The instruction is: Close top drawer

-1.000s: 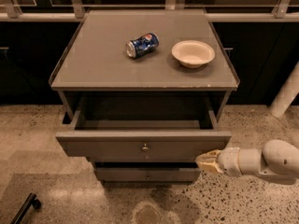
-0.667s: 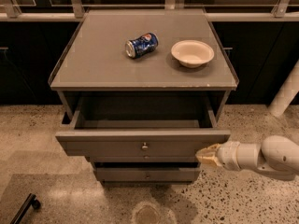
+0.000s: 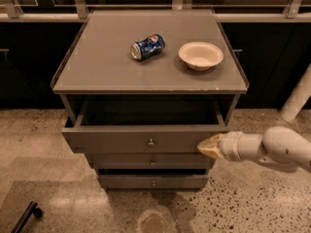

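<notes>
The top drawer [image 3: 121, 141] is a wide grey box pulled partly out of the grey cabinet, its dark inside showing behind the front. A small round metal knob [image 3: 151, 142] sits at the centre of its front. My gripper [image 3: 205, 146] comes in from the right on a white arm. Its yellowish tip touches the right end of the drawer front. Two slimmer grey drawers [image 3: 151, 180] lie below, each with a like knob.
On the cabinet top [image 3: 97, 62] lie a blue soda can [image 3: 147, 46] on its side and a cream bowl [image 3: 200, 55]. A speckled floor surrounds the cabinet. A white pole [image 3: 297, 101] stands at the right. A dark object [image 3: 26, 216] lies at the bottom left.
My gripper has moved slightly left, up to the right end of the drawer front. The drawer is pulled out less far than before.
</notes>
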`<act>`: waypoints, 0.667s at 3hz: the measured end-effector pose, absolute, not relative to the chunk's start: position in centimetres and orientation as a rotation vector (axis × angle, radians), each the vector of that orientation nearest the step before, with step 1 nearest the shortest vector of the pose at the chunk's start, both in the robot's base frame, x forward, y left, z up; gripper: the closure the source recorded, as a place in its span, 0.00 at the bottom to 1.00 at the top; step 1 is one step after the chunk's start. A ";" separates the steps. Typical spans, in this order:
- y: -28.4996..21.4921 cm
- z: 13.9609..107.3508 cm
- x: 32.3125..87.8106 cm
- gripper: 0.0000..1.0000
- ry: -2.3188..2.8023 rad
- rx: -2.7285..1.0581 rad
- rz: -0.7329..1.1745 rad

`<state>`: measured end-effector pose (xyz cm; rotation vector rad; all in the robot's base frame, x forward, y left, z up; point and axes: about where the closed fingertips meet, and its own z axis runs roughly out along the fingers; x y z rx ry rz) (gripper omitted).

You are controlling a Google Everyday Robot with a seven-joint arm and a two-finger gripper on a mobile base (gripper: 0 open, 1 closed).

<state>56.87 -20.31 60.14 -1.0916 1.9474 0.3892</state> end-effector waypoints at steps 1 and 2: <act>-20.2 60.1 56.7 1.00 1.947 -1.092 0.389; -19.0 62.7 60.0 1.00 1.900 -1.114 0.308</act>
